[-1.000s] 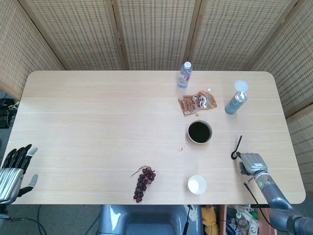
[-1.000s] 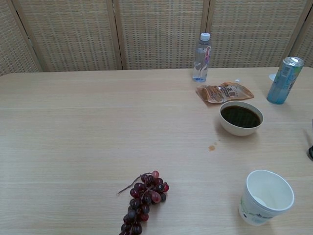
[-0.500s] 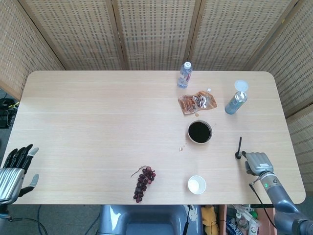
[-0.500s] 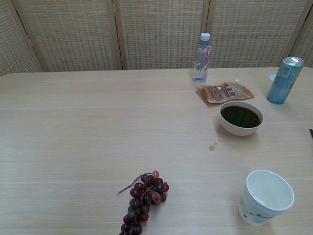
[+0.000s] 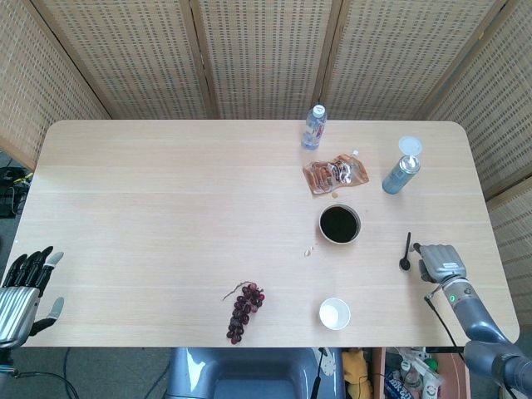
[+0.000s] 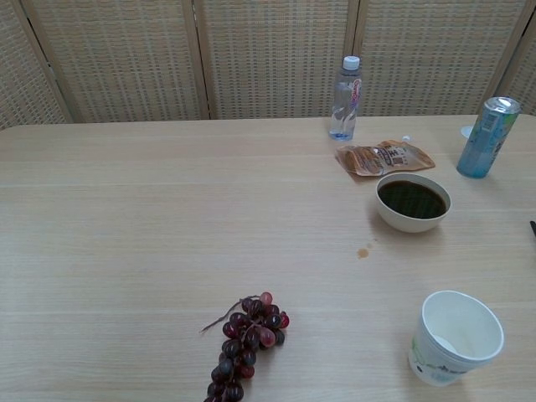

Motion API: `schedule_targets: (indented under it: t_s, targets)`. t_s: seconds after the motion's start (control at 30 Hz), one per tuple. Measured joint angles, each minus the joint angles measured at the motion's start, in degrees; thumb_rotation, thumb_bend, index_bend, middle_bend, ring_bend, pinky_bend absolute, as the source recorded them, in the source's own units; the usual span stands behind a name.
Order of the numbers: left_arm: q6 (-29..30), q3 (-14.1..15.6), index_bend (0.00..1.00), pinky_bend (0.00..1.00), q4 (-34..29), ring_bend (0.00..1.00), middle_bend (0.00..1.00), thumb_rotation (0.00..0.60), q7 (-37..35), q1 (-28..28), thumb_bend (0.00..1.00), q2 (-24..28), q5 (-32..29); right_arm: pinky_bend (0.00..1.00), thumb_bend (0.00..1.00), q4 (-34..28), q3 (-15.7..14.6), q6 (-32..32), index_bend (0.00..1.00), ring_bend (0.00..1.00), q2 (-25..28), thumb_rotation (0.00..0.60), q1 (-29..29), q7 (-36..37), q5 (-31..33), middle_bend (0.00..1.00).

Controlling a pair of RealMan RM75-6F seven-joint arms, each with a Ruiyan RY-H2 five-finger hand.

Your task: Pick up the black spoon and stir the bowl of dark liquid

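— What do I have on the bench (image 5: 166,199)?

— I see the bowl (image 5: 339,224) right of centre, the pouch (image 5: 334,175) behind it and the bottle (image 5: 313,126) behind that. The can (image 5: 401,174) stands right of the pouch. The spoon (image 5: 406,252) lies right of the bowl, just beside my right robot hand (image 5: 440,263). The cup (image 5: 334,313) and grapes (image 5: 242,309) sit near the front edge.

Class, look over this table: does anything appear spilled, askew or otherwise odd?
Yes: a small brownish spot marks the table just in front-left of the bowl of dark liquid, like a drip from it. Nothing else looks tipped or damaged.
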Motion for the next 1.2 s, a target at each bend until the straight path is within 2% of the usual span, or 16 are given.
schedule_targets:
  t_s: [0.6,1.2]
  targets:
    - [0.3,0.2,0.00,0.00,0.2,0.00,0.00,0.600,-0.3,0.3,0.44,0.0,0.0,1.00,0.92,7.3,0.3,-5.0,0.28,1.00,-3.4,0.600,2.3,0.2,2.7,0.97]
    - [0.8,0.4,0.00,0.00,0.7,0.00,0.00,0.600,-1.0,0.9,0.44,-0.1,0.1,1.00,0.92,4.2,0.0,-4.5,0.28,1.00,-3.2,0.600,2.9,-0.3,1.8,0.97]
